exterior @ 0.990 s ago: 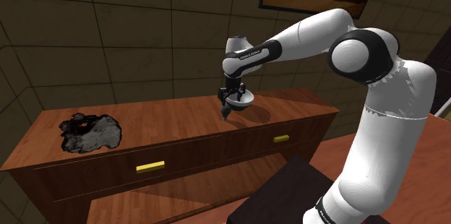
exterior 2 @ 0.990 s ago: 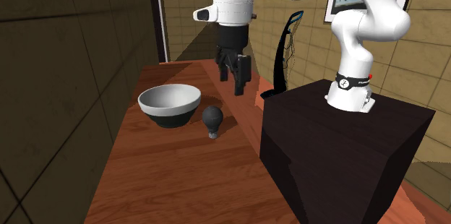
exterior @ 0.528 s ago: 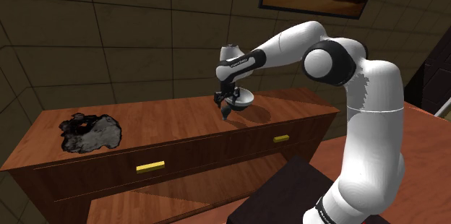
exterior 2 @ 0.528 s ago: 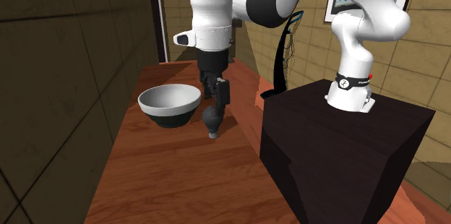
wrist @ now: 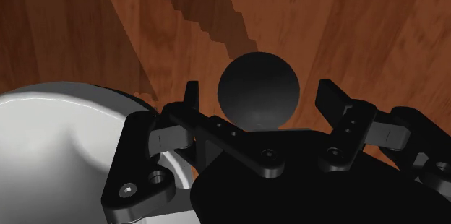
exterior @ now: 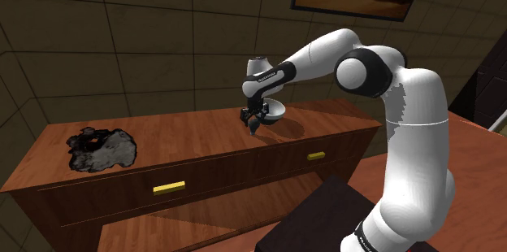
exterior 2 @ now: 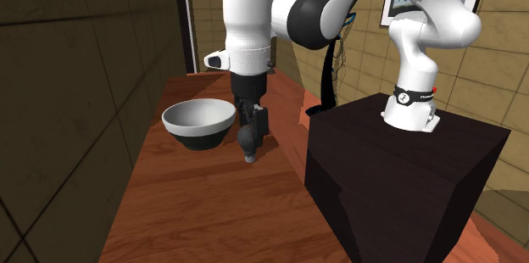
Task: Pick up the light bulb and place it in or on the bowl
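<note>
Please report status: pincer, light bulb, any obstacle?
Pincer open, straddling the light bulb, no contact. Bulb not yet lifted, beside the bowl. Nothing between them.

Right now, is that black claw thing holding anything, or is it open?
Gripper: open, its fingers either side of the dark light bulb without touching it; holding nothing.

The shoulder view faces the dresser (exterior: 195,132) front-on, the second exterior view (nearer) lengthwise; both share the bowl (exterior 2: 197,118).

smooth wood dresser (exterior: 187,132); matt black bulb (wrist: 259,89)
</note>
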You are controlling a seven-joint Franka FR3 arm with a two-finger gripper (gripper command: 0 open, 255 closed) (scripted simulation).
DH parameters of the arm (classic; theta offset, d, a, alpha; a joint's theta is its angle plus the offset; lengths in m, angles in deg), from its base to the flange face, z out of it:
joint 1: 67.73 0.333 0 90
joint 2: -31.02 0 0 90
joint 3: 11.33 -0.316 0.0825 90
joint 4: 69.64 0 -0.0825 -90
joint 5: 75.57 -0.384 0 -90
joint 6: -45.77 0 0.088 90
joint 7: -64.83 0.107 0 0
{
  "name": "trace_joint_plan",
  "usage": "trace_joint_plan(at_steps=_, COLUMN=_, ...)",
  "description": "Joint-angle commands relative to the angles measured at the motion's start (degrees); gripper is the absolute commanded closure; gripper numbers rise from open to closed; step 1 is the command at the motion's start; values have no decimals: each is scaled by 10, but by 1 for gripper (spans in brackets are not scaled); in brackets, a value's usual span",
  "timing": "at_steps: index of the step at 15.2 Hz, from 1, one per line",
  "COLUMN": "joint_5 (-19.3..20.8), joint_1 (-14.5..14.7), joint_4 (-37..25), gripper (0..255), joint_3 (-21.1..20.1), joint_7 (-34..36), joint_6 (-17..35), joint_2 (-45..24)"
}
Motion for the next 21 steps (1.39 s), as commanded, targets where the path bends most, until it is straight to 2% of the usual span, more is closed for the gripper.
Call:
trace_joint_plan(at_steps=1, joint_5=0, joint_1=0, joint_4=1, gripper=0, joint_3=0, joint_7=0, joint_6=1, joint_2=0)
trace_joint_plan(at_steps=4, joint_5=0, joint_1=0, joint_4=1, gripper=0, joint_3=0, joint_7=0, joint_6=1, joint_2=0)
trace_joint_plan(at_steps=5, joint_5=0, joint_1=0, joint_4=1, gripper=255, joint_3=0, joint_7=0, joint_6=1, joint_2=0)
trace_joint_plan(at_steps=14, joint_5=0, joint_1=0, joint_4=1, gripper=255, joint_3=0, joint_7=0, joint_6=1, joint_2=0)
trace_joint_plan(at_steps=21, joint_5=-1, joint_1=0, joint_4=-12, gripper=255, joint_3=0, joint_7=-3, joint_6=-41, joint_2=29)
